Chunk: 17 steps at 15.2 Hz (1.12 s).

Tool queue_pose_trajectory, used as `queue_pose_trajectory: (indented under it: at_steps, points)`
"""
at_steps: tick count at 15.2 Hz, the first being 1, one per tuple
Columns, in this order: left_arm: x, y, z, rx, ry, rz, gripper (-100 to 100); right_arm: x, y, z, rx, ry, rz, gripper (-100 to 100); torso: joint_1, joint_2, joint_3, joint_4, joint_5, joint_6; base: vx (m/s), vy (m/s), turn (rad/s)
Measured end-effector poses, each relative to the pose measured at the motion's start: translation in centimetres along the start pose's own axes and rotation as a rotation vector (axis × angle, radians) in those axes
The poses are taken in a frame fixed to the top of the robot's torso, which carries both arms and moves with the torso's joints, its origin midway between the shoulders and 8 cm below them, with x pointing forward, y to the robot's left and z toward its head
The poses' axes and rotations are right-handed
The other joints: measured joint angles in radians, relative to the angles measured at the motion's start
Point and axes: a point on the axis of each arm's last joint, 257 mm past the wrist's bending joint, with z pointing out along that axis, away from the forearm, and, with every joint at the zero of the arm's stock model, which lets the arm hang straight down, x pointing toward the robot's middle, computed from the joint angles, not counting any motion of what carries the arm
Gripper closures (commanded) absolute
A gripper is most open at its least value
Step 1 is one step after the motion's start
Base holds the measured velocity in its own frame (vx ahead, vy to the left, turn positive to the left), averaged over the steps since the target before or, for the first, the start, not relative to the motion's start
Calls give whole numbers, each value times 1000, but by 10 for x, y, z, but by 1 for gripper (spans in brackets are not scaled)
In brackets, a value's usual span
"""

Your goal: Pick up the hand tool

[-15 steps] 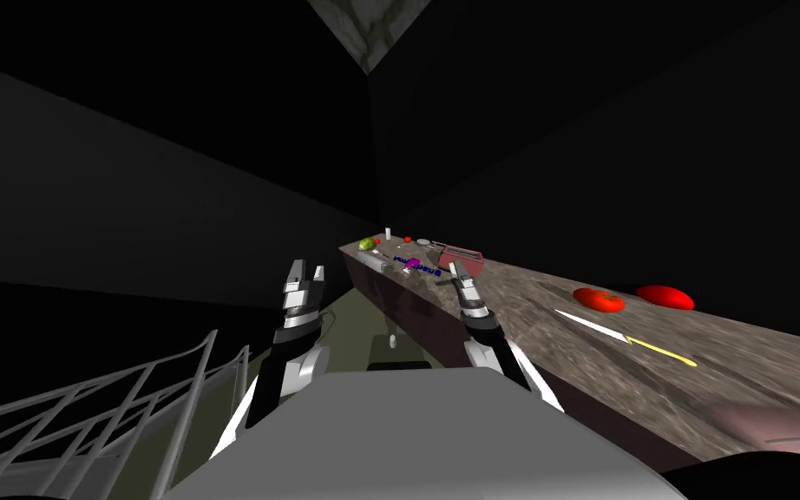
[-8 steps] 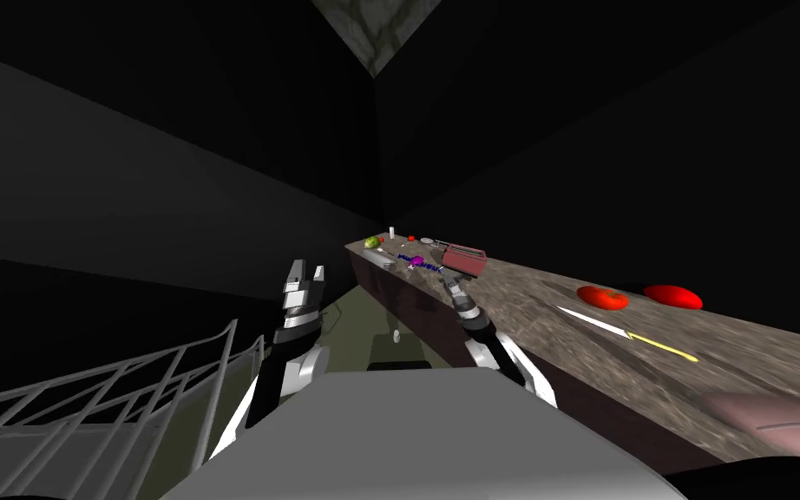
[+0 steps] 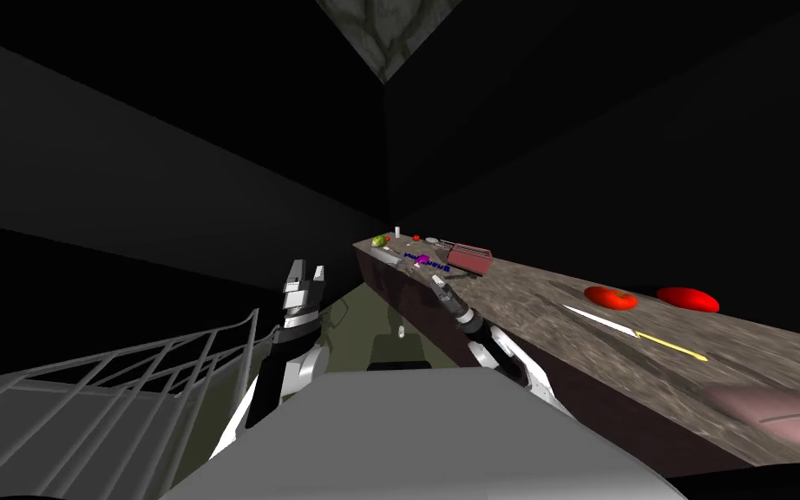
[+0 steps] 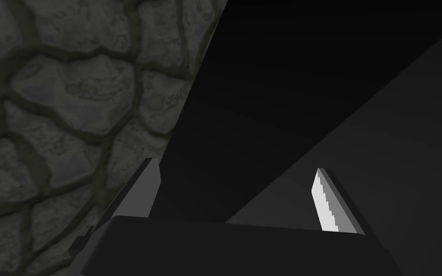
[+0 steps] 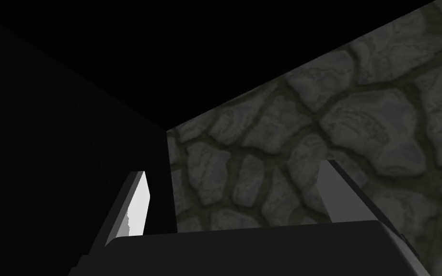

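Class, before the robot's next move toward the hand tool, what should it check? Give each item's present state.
1. Right tool open: ok.
2. Left tool open, nothing held: ok.
3. Hand tool told apart among the small far items beside the red box: cannot tell.
4. Right tool looking at the counter: not ok, its camera faces a stone surface.
5. Knife and tomatoes apart from the right arm: ok.

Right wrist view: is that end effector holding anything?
No, the right end effector has its thin grey fingers wide apart, with nothing between them.
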Motion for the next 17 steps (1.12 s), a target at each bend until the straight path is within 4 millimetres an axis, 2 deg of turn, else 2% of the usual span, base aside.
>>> queue_pose_trajectory:
  at_steps: [7, 12, 17]
  points:
    - [0, 0, 0, 0, 0, 0, 0, 38, -18, -22, -46, 189, -87, -100, -1, -1, -1, 0, 0, 0, -68, 60, 100]
    - [0, 0, 0, 0, 0, 0, 0, 63, -37, -50, -81, 348, -163, -100, -1, -2, -1, 0, 0, 0, -50, 68, 90]
    - [0, 0, 0, 0, 0, 0, 0, 80, -63, -79, -93, 490, -228, -100, -3, -4, -2, -1, 0, 0, -29, 48, 132]
